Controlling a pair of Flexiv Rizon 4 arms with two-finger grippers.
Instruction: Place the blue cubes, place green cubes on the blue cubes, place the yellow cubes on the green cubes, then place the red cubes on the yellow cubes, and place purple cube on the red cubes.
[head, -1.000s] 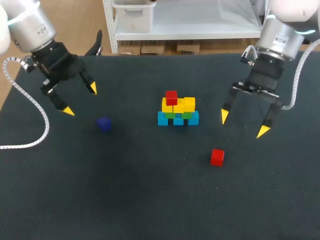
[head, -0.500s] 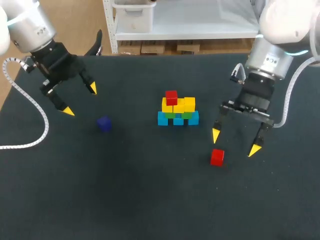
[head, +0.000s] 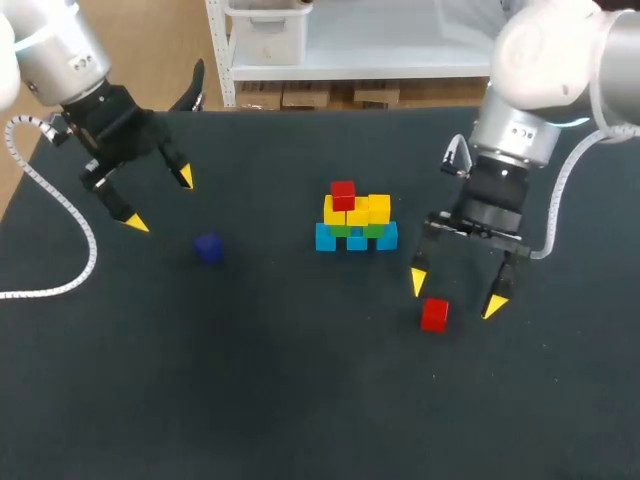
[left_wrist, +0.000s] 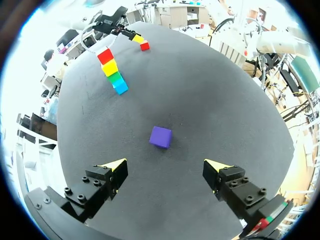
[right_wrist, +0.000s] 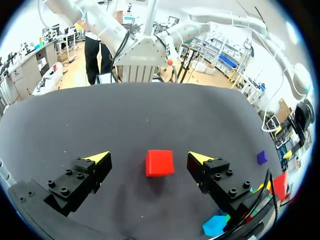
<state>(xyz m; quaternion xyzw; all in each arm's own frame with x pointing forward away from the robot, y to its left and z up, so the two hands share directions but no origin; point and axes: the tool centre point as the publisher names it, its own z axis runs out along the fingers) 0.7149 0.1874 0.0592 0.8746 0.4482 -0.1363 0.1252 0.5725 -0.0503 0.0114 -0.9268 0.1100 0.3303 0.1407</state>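
Note:
At the table's middle stands a stack (head: 356, 219): blue cubes at the base, green above them, yellow on top, and one red cube (head: 343, 195) on the yellow row. A loose red cube (head: 434, 314) lies in front and to the right of it. My right gripper (head: 452, 294) hovers open just above that cube, which sits ahead between the fingers (right_wrist: 159, 163) untouched. The purple cube (head: 208, 247) lies alone to the left. My left gripper (head: 160, 200) hangs open at the back left, with the purple cube (left_wrist: 161, 136) ahead of it on the mat.
The dark mat (head: 250, 380) covers the whole table. A white cable (head: 60, 250) loops along the left edge. The stack (left_wrist: 113, 71) shows far ahead of my left gripper.
My right arm has moved left and toward the front, coming down over the loose red cube with its fingers still open. The left arm and the cubes have stayed put.

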